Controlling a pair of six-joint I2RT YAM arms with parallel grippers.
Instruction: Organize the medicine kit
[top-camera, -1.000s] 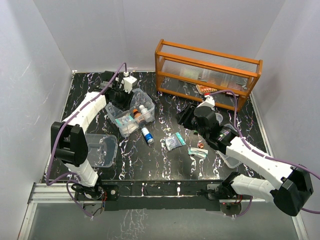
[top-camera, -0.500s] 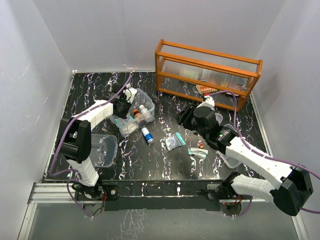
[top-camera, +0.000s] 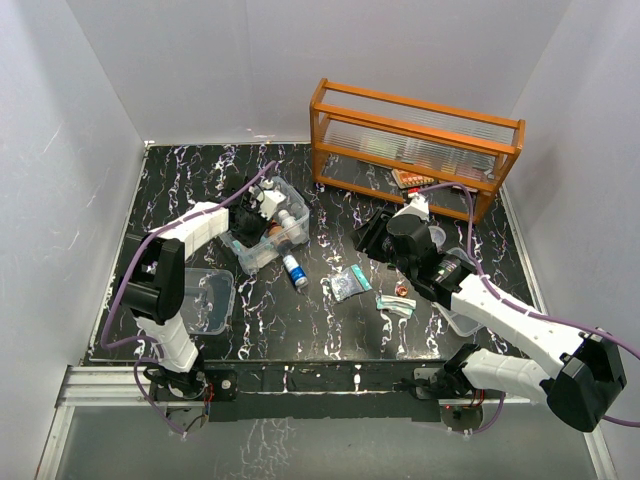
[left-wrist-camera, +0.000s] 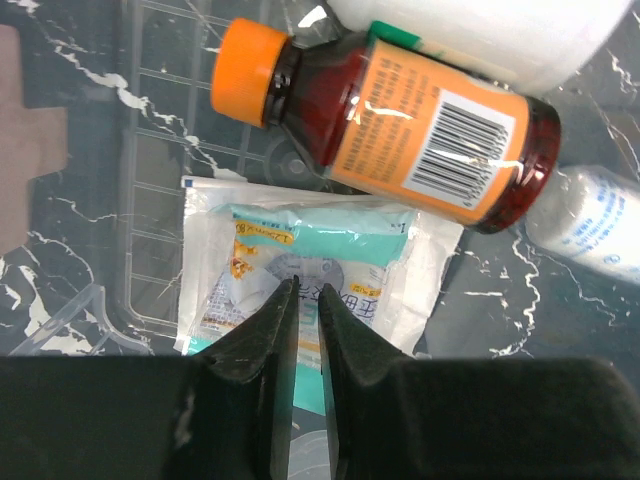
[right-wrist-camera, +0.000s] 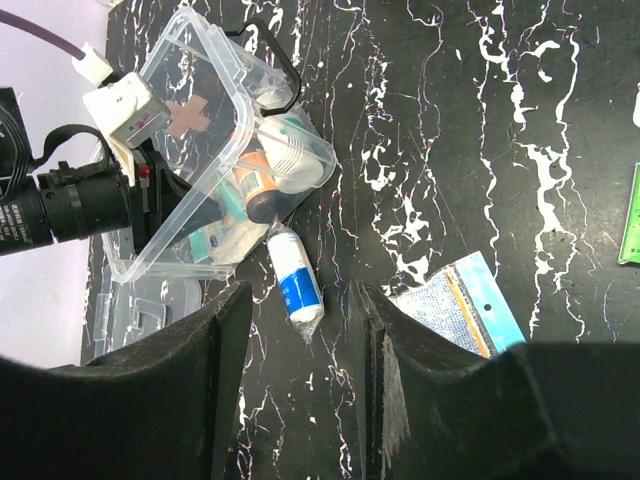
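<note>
Inside the medicine kit (top-camera: 303, 212), left on the table (top-camera: 340, 215), the left gripper (left-wrist-camera: 308, 288) has its jaws nearly closed, seemingly pinching a sachet (left-wrist-camera: 350, 250). So thin a hold could slip, or drag the amber bottle (left-wrist-camera: 420, 140) lying against it. The right gripper (right-wrist-camera: 300, 290) hangs with jaws apart, empty.

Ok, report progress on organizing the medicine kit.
Done: the amber bottle and a sachet lie in the open medicine kit. In hand: the left gripper is down in it, jaws nearly closed at the sachet; the right gripper hangs open, empty. Left: the small bottle and two packets on the table, and the clear lid is off.
</note>
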